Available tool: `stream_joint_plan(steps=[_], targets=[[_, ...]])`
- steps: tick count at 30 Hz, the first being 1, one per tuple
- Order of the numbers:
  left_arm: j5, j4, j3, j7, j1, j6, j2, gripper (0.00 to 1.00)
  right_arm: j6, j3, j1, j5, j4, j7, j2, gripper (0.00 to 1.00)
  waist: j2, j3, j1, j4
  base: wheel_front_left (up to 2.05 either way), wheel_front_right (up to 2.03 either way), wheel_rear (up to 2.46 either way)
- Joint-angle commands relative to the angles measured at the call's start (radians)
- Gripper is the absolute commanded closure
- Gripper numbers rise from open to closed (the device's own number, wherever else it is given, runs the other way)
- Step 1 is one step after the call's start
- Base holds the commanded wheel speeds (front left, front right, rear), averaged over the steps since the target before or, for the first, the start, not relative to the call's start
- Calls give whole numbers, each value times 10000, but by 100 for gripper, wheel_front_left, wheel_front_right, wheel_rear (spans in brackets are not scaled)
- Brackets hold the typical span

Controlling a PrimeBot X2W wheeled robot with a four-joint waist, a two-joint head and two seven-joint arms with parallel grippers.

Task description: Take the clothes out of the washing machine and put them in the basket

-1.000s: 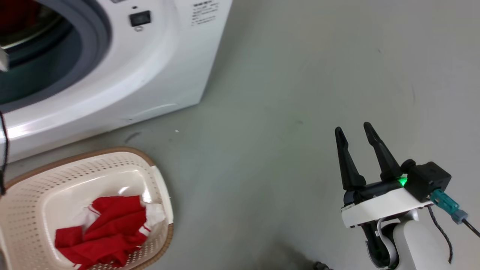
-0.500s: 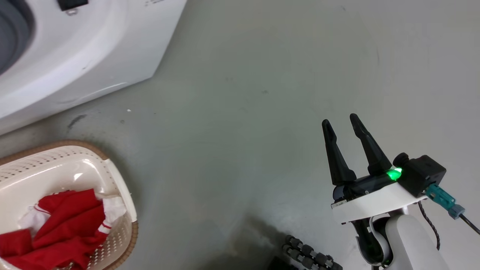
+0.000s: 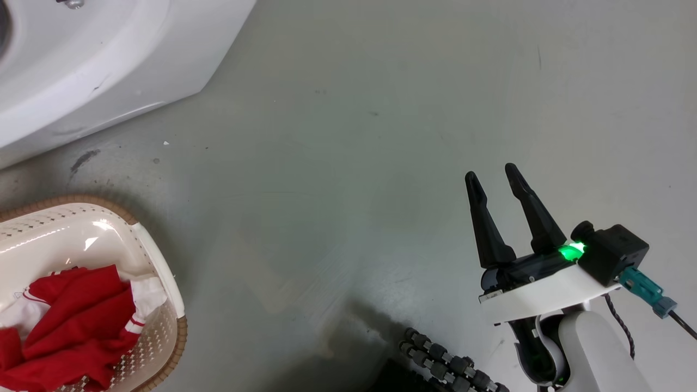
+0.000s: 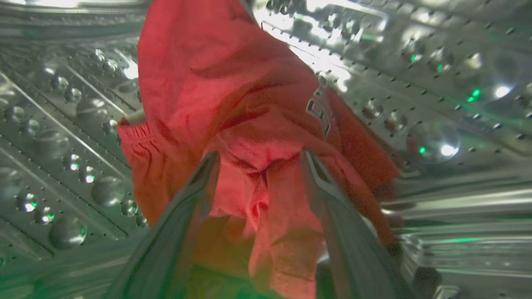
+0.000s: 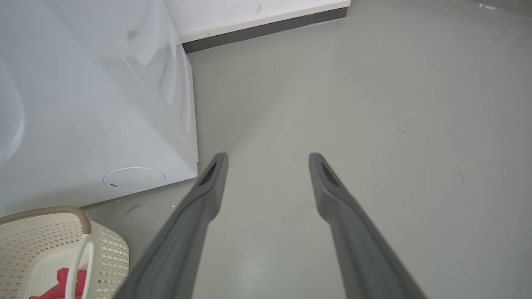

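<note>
In the middle of the left wrist view, a red garment (image 4: pixel 232 104) lies bunched against the perforated steel drum (image 4: pixel 415 83), reaching from the top edge of the frame down to the bottom. The left gripper (image 4: pixel 261 160) is pushed into this cloth: its two fingers (image 4: pixel 195 199) stand wide apart, a thick fold of red fabric sits between them, and more cloth spills past the tips on either side. The jaws are not closed on it. At the lower left of the head view, more red-and-white clothes (image 3: pixel 76 326) rest in the cream basket (image 3: pixel 158 267), which stands on the grey floor (image 3: pixel 354 136) just below the white washing machine (image 3: pixel 109 60) in the upper left corner. At the lower right of that view, the right gripper (image 3: pixel 490 171) hangs over bare floor, well apart from basket and machine, its fingers spread and holding nothing, touching nothing. A green light (image 3: pixel 570 251) glows at its base, and a ribbed black cable (image 3: pixel 446 365) runs along the bottom edge beside it.
</note>
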Motion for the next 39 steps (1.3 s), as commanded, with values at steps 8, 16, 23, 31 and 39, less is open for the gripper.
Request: stream_joint_plan(steps=[8,16,23,31,39], targets=[[97,-542,-200,726,200,256,87,100,-7,74,-182,114,-70,-20,8,0,0,199,-1,24,0,0,0],[136,-1175,42,232,612,868,237,100,-7,141,-288,91,25,-19,7,0,0,13,-1,-31,0,0,0],[-109,-1669,460,-1475,1525,1374,82,100,-7,-24,-343,-209,38,-19,8,0,0,-444,-1,272,0,0,0],[-549,-1619,783,-3879,2523,1591,-560,100,-7,-403,-233,-687,31,-19,4,0,0,-1215,-1,846,0,0,0],[-950,-1255,1036,-6409,3797,1654,-1236,100,-7,-701,-115,-1118,-26,-19,4,0,0,-1822,-1,1509,0,0,0]])
